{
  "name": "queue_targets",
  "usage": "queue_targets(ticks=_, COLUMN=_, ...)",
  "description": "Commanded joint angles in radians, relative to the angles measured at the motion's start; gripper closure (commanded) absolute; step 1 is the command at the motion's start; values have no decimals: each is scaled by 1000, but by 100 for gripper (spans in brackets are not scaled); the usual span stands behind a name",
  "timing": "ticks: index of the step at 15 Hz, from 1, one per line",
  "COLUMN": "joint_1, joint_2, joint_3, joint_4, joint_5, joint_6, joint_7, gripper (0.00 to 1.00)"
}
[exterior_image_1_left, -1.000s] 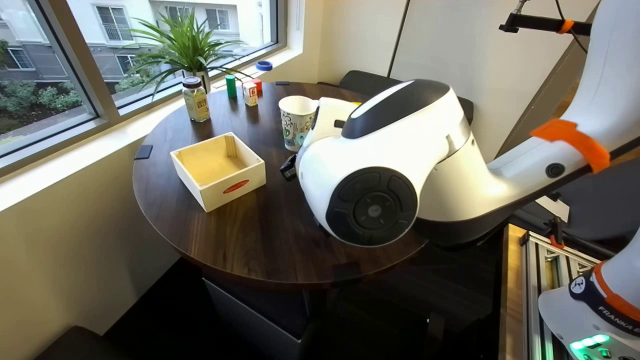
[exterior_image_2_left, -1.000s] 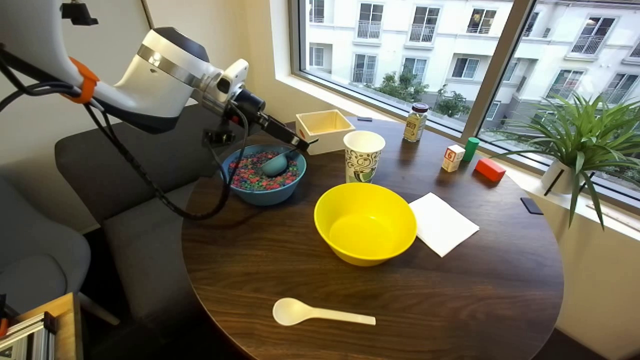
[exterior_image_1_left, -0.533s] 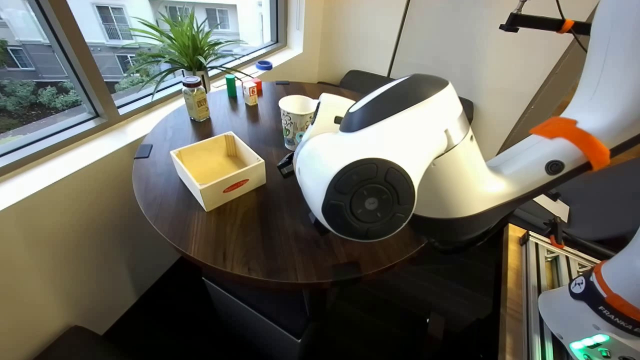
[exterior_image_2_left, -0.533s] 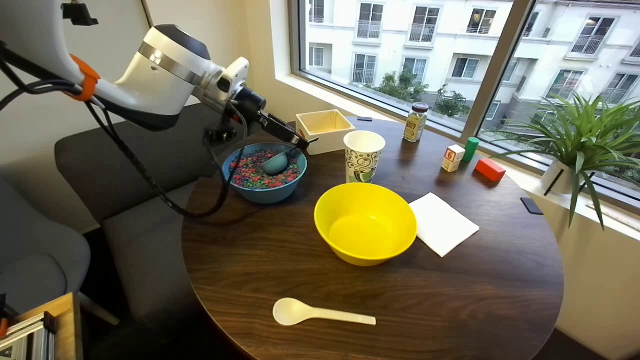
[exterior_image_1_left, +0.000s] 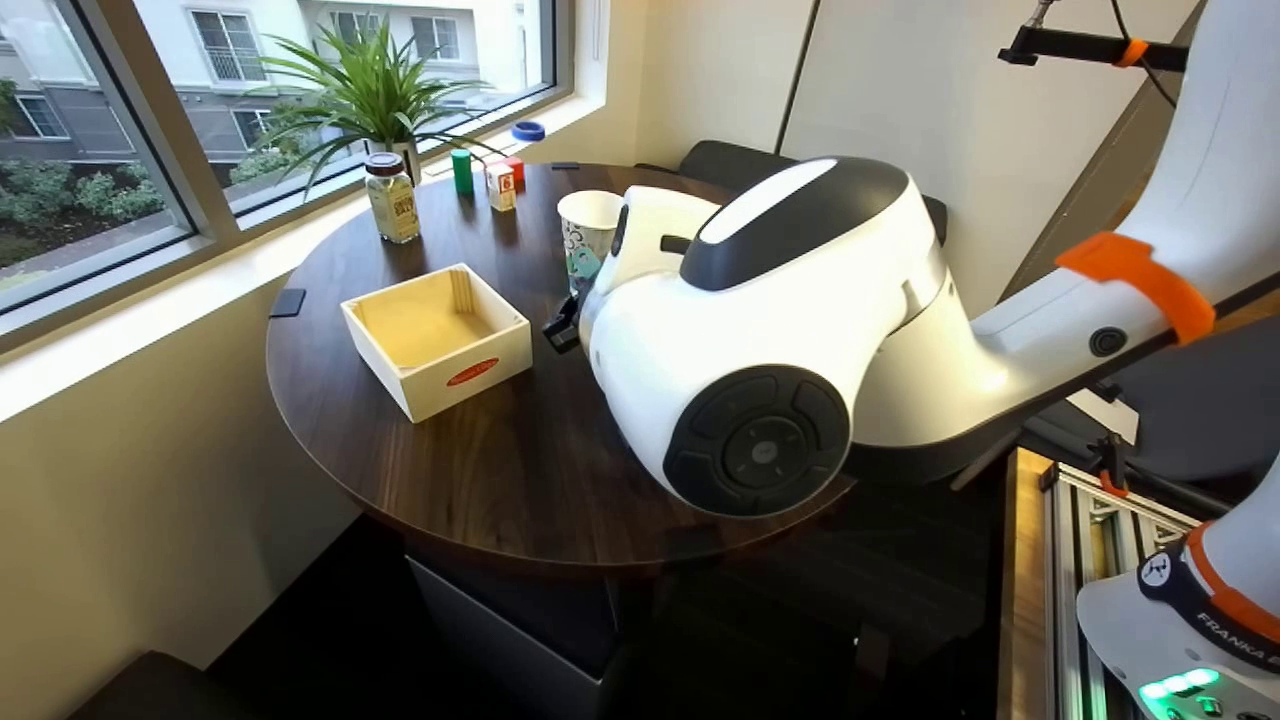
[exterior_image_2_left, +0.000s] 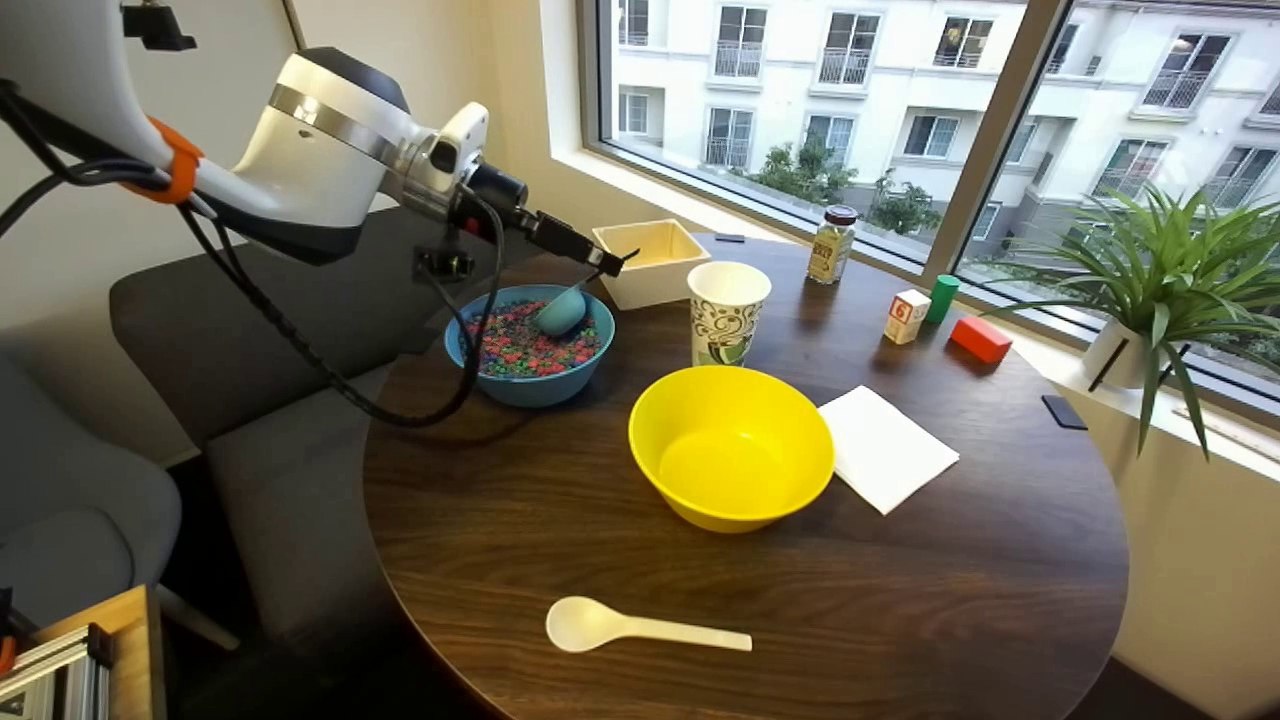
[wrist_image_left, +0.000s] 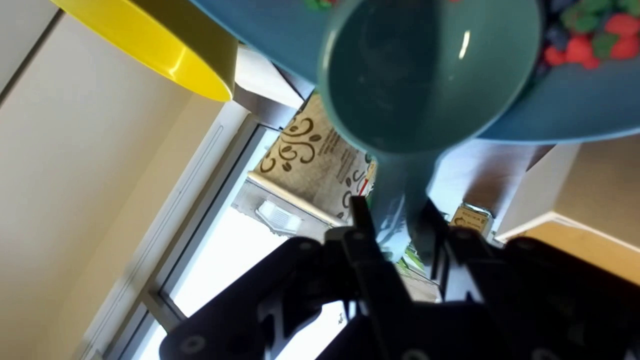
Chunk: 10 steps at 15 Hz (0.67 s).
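We held a rounded teal plastic scoop (exterior_image_2_left: 562, 313) fast in the claw (exterior_image_2_left: 608, 264)

We had the claw clenched around its handle; the scoop's head hung just below our grip. Beneath that head lay a broad blue plastic bowl (exterior_image_2_left: 540, 392) of small red, green and dark pellets (exterior_image_2_left: 515, 352); whether the scoop touched or carried any, we could not tell. We judged the step in hand as handling the scoop at this bowl; the next move called, we thought, for a firm grip and slow motion, as a square pale wooden box (exterior_image_2_left: 655, 288) and tall swirl-patterned paper cup (exterior_image_2_left: 722, 330) stood near the claw. Farther from it sat a round yellow plastic bowl (exterior_image_2_left: 730, 514).
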Motion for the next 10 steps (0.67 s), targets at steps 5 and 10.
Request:
queue_targets(ticks=5, joint_1=27, joint_2=-9, joint_3=18, joint_4=-50, joint_5=-23, joint_6=-50, joint_7=-76, gripper=94)
queue_targets(ticks=10, joint_1=21, joint_2=14, joint_3=14, joint_4=-73, joint_5=-39, joint_6=-37, joint_7=-91, gripper=94)
